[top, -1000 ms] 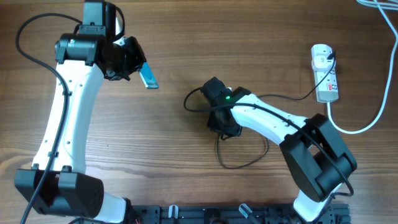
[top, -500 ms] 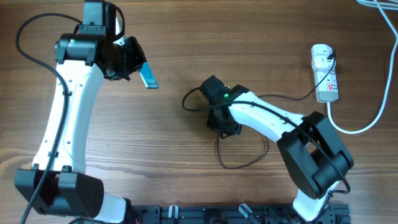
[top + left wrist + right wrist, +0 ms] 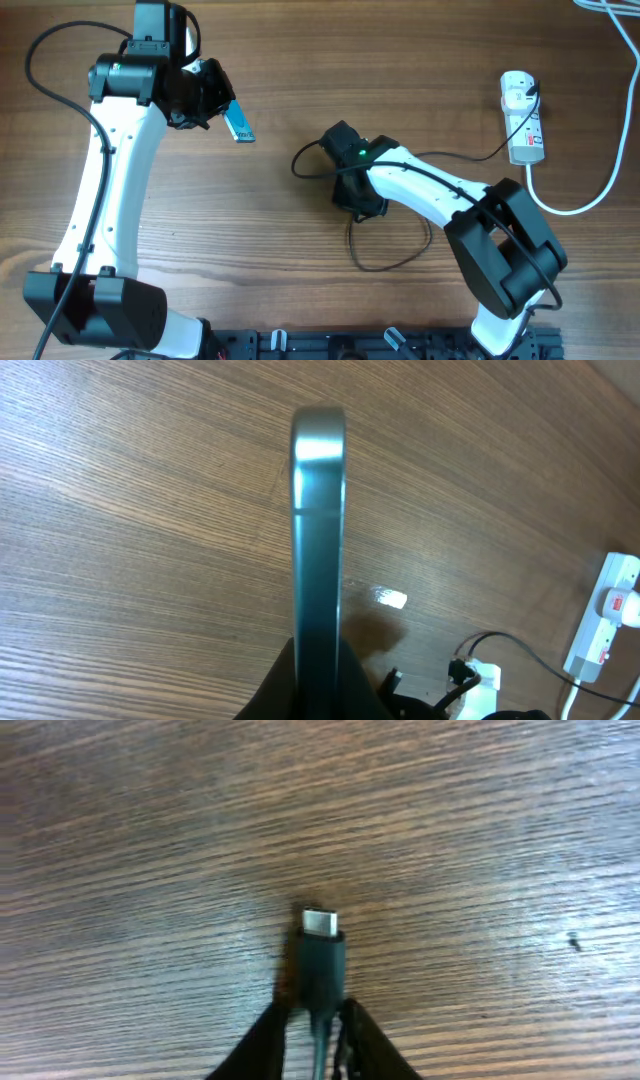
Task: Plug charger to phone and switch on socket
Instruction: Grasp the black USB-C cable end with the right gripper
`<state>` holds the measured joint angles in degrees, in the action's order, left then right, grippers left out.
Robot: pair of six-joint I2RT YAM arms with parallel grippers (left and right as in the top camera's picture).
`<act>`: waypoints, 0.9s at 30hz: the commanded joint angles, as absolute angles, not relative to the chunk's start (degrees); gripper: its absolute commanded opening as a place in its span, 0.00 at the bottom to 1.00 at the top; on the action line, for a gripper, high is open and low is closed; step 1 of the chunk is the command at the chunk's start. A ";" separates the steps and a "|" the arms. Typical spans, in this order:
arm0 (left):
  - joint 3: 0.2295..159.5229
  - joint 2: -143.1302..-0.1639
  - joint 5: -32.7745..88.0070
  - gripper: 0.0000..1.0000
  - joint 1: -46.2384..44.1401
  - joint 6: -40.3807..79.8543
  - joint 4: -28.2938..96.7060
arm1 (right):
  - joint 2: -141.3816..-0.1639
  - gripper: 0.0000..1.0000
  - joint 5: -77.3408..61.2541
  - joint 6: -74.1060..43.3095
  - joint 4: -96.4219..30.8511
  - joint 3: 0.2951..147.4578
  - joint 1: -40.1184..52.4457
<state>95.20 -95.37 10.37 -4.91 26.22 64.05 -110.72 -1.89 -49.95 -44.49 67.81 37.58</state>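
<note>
My left gripper [image 3: 218, 108] is shut on the phone [image 3: 239, 123], a flat cyan slab held off the table at the upper left. In the left wrist view the phone [image 3: 318, 530] shows edge-on between the fingers [image 3: 318, 695]. My right gripper [image 3: 357, 205] is part open around the charger [image 3: 390, 262], a thin black cable looping on the table mid-frame. In the right wrist view the plug tip [image 3: 321, 945] sticks out past the fingers [image 3: 320, 1020], just above the wood. The white socket [image 3: 522, 118] lies at the far right, with a black plug in its top end.
A thick white cord [image 3: 600, 190] runs from the socket around the right edge. The socket also shows in the left wrist view [image 3: 605, 630]. A black rail [image 3: 380, 345] lines the front edge. Both arms' bases stand at the front.
My right gripper has stayed in place at the charger. The left arm and the phone have not moved.
</note>
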 commanded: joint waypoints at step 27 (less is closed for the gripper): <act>95.09 -95.70 11.09 0.04 -4.64 25.76 64.03 | -116.90 0.18 -3.70 -49.87 -47.62 64.49 37.65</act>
<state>95.20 -95.37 10.37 -4.91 26.22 64.25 -111.18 -2.52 -49.60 -46.37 68.40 37.52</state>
